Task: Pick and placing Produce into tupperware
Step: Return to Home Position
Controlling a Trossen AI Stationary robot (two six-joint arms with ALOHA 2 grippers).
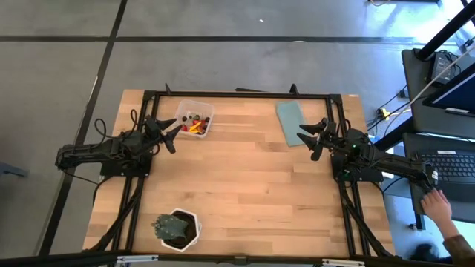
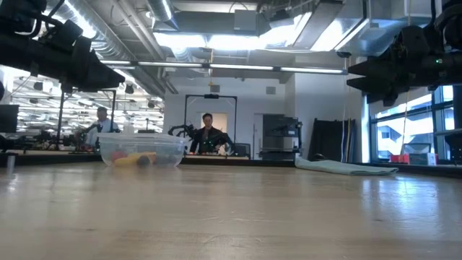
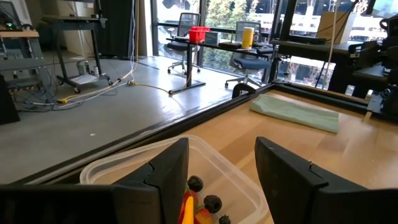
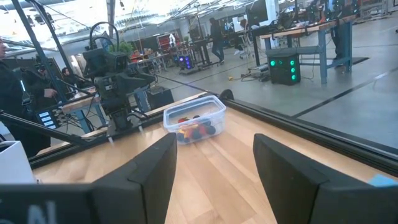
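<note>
Tub (image 1: 194,117) at 11 o'clock on surface (image 1: 245,193), produce (image 1: 194,127) inside; piece count unclear. Left end effector (image 1: 175,136) part open, empty, just beside tub. Right end effector (image 1: 308,141) part open, empty, at 3 o'clock. Pieces probably light, hard, prone to roll: pinch across middle.

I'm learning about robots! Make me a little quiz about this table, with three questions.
1. True or false: the produce is lying inside the tupperware.
2. Which thing lies on the table closest to the right gripper? A) the teal cloth B) a spoon C) a cup
3. Fill in the gap: the fingers of the left gripper are ____ (open or shut).

Key: 1 true; 2 A; 3 open.
</note>
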